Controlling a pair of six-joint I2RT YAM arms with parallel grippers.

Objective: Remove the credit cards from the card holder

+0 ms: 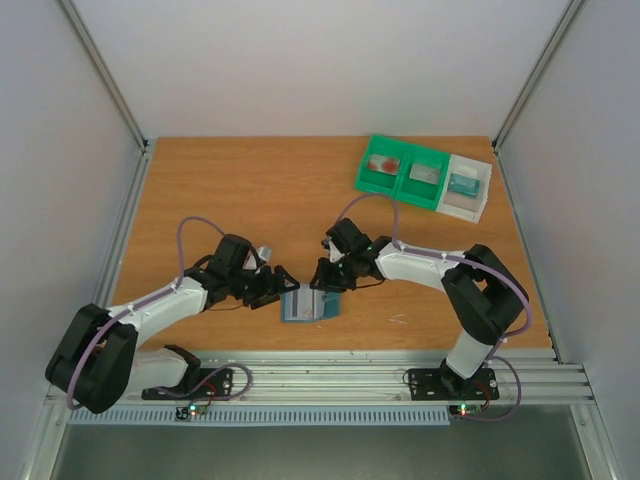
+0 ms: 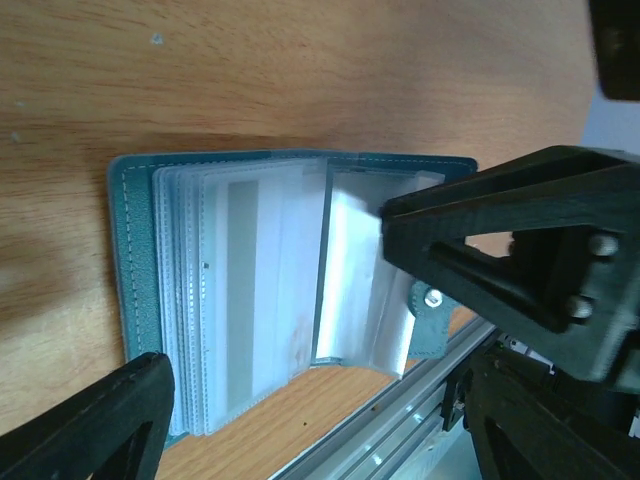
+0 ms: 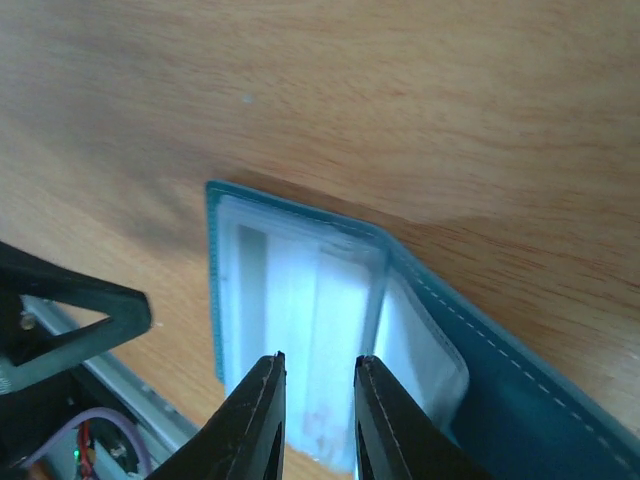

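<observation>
Card holder (image 1: 308, 305) lies open between both jaws.

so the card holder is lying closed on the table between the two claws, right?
Not closed: the left wrist view shows the card holder spread open, clear sleeves exposed. It does lie on the table between the left claw and right claw.

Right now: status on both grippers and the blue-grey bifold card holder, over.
Left gripper open beside the card holder. Right gripper narrow over its clear sleeves, grip unclear. Holder lies open. Nothing blocking.
</observation>
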